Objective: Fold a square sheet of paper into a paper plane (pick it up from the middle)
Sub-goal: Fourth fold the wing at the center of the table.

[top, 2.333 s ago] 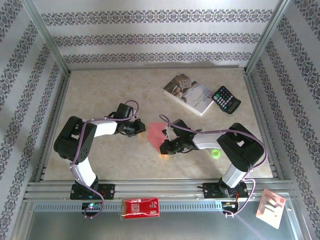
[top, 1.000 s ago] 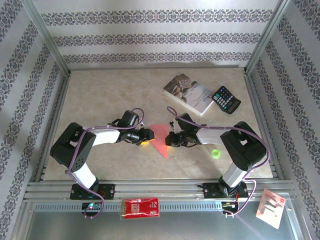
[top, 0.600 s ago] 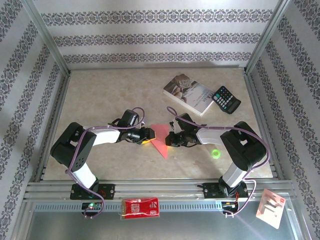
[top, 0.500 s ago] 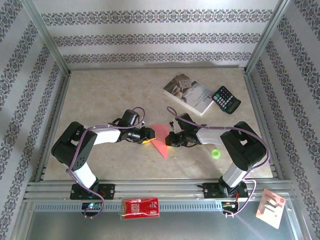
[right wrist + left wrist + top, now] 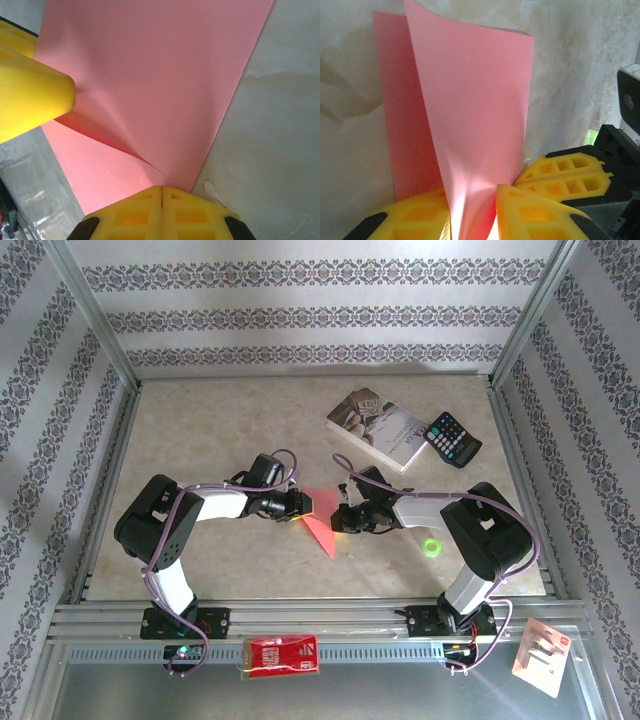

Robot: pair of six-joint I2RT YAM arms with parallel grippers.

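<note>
While the right jaws are clamped shut on one edge of the square sheet of paper (image 5: 318, 512), the left jaws straddle it from its 9 o'clock with pink paper running between the pads. I can't tell whether they bite or merely bracket it. The sheet sits just 6 o'clock of centre on the table (image 5: 200, 430), bent over on itself with the upper layer bowed above the lower. It has no hard crease, and one point trails toward 6 o'clock. The right jaws come in from its 3 o'clock, so the two sets are almost touching. Risks as I read it:

1. If the left side isn't really holding, any pull lets the sheet slide and the fold lands skewed.
2. If both hold and the arms part, thin paper tears between two grips this close.
3. Pressing the bow flat without edges aligned sets a crooked crease, which ruins the plane's symmetry.
4. The tips could collide.

The paperback book (image 5: 377, 428) and calculator (image 5: 452, 439) at 1 o'clock are well apart and no hazard.
</note>
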